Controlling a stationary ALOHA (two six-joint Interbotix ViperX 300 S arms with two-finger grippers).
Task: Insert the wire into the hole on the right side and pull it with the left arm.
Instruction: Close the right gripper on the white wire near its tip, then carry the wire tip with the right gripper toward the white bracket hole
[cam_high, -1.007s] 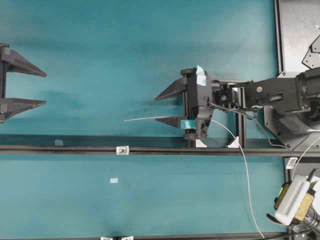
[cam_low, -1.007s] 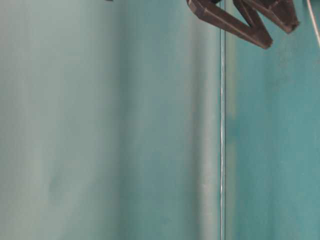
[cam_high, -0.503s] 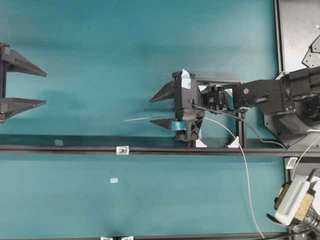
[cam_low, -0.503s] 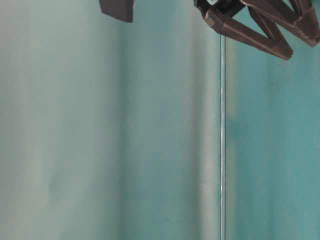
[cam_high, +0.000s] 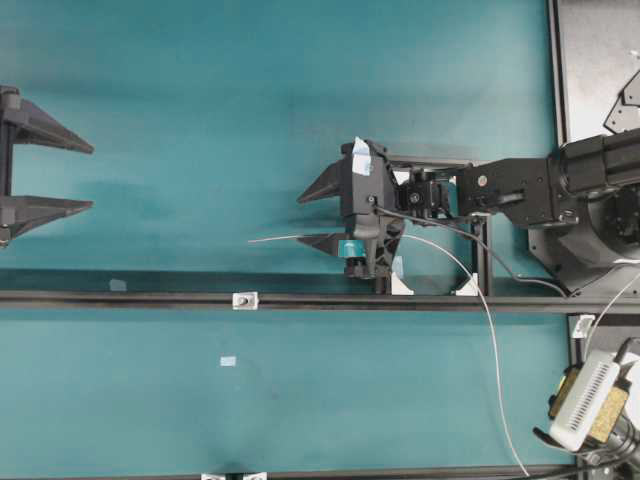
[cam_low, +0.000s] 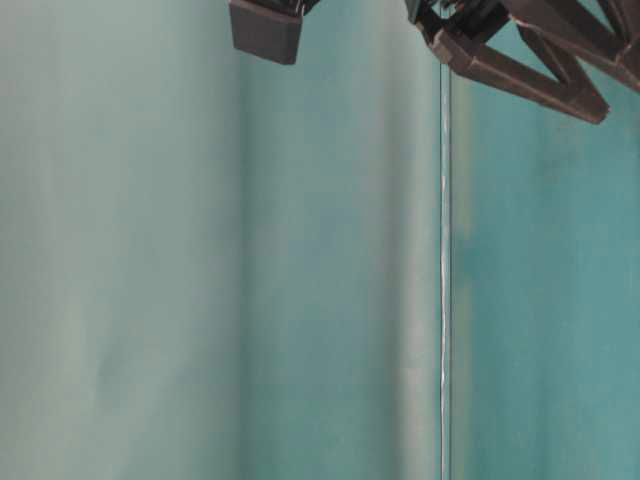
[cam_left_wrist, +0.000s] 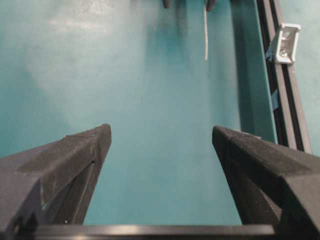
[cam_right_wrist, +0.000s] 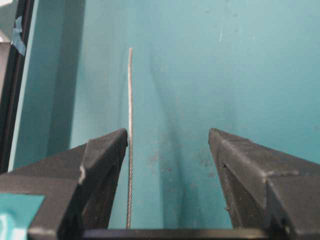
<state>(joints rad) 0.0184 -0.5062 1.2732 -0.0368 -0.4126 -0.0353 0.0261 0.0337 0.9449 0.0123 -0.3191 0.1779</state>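
The thin pale wire (cam_high: 283, 237) lies on the teal table, its free tip pointing left; its other end curves off toward the bottom right. My right gripper (cam_high: 302, 219), which has light-blue tape patches, is open over it. In the right wrist view the wire (cam_right_wrist: 130, 125) runs just inside the left finger (cam_right_wrist: 102, 160); I cannot tell whether they touch. I cannot make out the hole; there is a small white tab (cam_high: 243, 299) on the black rail, also visible as a tab (cam_left_wrist: 283, 44) from the left wrist. My left gripper (cam_high: 90, 178) is open and empty at the far left.
A black rail (cam_high: 120, 298) crosses the table from left to right. Two white clip blocks (cam_high: 467, 287) stand on it under the right arm. A scrap of tape (cam_high: 228, 361) lies in front. A white device (cam_high: 585, 403) sits at the bottom right.
My right gripper has shifted slightly left along the wire, dropping further into the table-level view. The left gripper and the wire have not moved.
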